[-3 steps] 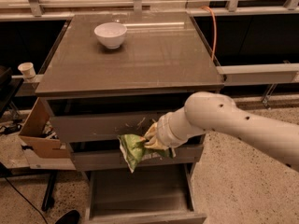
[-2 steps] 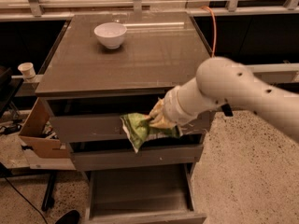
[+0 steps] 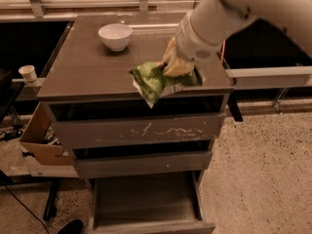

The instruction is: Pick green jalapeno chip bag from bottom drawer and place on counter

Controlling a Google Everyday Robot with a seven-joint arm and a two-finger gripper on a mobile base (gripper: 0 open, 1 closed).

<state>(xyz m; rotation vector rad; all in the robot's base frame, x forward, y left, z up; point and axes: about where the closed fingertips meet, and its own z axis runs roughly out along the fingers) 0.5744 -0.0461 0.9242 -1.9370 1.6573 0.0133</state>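
Carried up since a second ago, from in front of the drawer fronts to the level of the counter (image 3: 87, 67): green jalapeno chip bag (image 3: 153, 82), together with the gripper (image 3: 176, 68). Now over the counter's front right part, gripper clamped on the bag's upper middle, jaws closed into the crumpled foil. Lies or hangs across the front edge, lower corner drooping just past it above the white-scratched drawer front (image 3: 141, 130). Cannot tell whether touching the top or held just clear of it. Well apart from the white bowl (image 3: 115, 35) toward the back left. Standing pulled out, with nothing showing on its floor, at the foot of the cabinet: bottom drawer (image 3: 146, 204).

Likely very light, soft and air-filled, with slick foil prone to creasing and sliding under pressure. Brittle contents, by the look of it, so easily crushed by a hard squeeze. Best taken by a crimped end seam or a gathered fold, as seems the case now, rather than across the puffed middle. Held near the top like this, apt to sag and swing. Probably worth carrying a little further in from the edge before letting go, to avoid tipping off the front.
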